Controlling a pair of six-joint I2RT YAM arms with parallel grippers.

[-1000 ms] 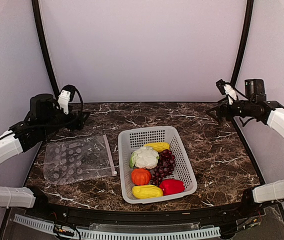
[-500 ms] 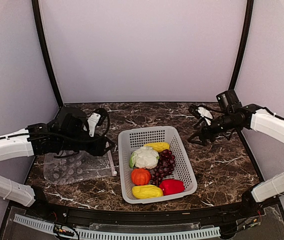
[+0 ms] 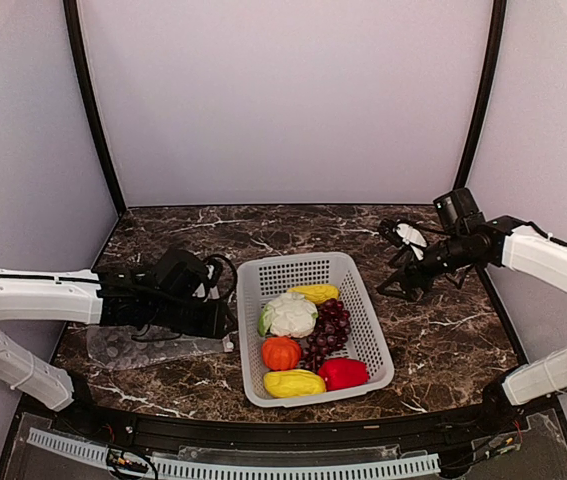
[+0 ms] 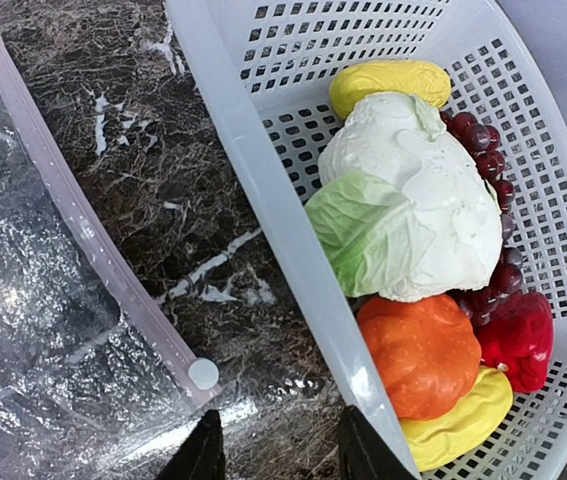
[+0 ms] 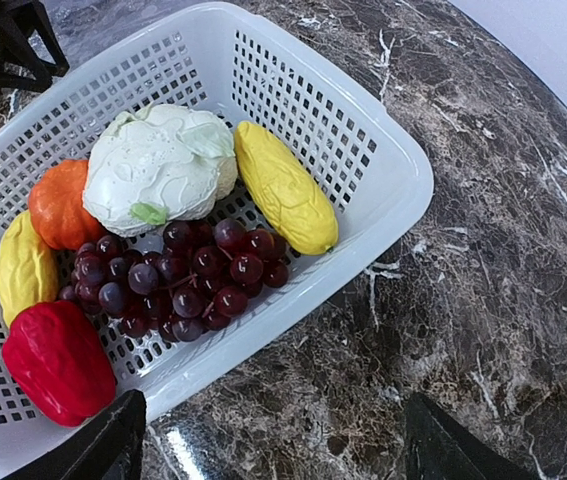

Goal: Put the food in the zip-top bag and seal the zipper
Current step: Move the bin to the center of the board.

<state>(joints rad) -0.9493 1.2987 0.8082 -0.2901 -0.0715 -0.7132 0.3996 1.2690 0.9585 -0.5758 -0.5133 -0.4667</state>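
In the white perforated plastic basket (image 3: 253, 300) lay all the food. At its near end were a yellow toy piece (image 3: 293, 383) and a red pepper (image 3: 343, 373), then an orange pumpkin (image 3: 281, 352), a dark purple grape bunch (image 3: 328, 328), a white cauliflower with green leaves (image 3: 290, 314), and farthest a second yellow piece (image 3: 315, 293). Left of the basket lay the clear spotted zip-top bag (image 4: 33, 350), with its whitish-pink zipper strip (image 4: 93, 240) towards the basket. The left gripper (image 4: 281, 450) hung between them, jaws apart and empty. The right gripper (image 5: 283, 445) hovered right of the basket, jaws wide and empty.
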